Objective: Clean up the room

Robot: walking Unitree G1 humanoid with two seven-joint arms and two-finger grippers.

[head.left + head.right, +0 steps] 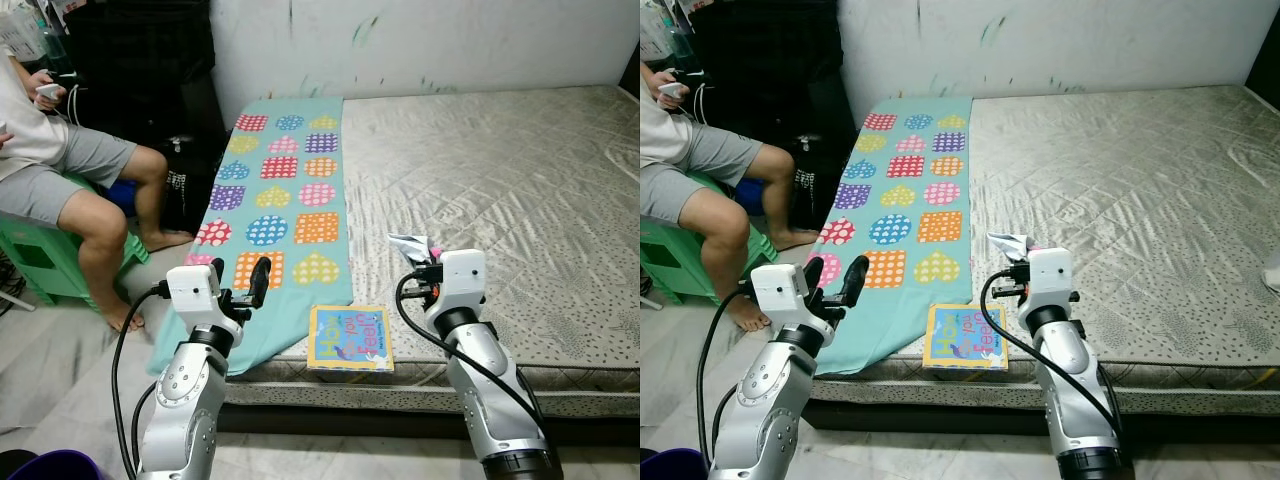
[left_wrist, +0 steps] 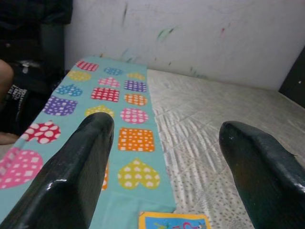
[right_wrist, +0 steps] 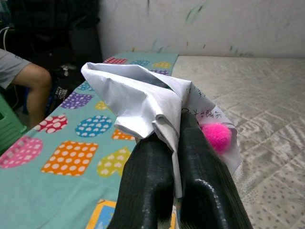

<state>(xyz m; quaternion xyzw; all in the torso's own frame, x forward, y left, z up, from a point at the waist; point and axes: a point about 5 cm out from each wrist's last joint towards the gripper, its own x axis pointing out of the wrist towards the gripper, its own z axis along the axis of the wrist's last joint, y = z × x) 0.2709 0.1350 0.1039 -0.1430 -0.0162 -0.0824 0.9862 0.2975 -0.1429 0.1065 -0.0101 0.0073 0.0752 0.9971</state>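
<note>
Robot at the bed's edge, paper pinched in one gripper.

Head views: the right gripper point(image 1: 418, 262) clenches crumpled paper point(image 1: 408, 246) over the mattress point(image 1: 500, 190); a book point(image 1: 349, 338) lies at 6 o'clock by the patterned cloth point(image 1: 280, 200); a person point(image 1: 60, 170) sits at 9 o'clock. Left wrist view: the left gripper point(image 2: 164, 162) is spread wide, holding nothing. Right wrist view: fingers point(image 3: 152, 181) grip paper beside a pink pompom point(image 3: 217, 136).

Right gripper point(image 1: 1008, 262) grips crumpled paper point(image 1: 1006, 243) above the mattress.

A person point(image 1: 60, 170) sat on a green stool point(image 1: 50, 262) at upper left, beside the scuffed white wall point(image 1: 430, 40).
</note>
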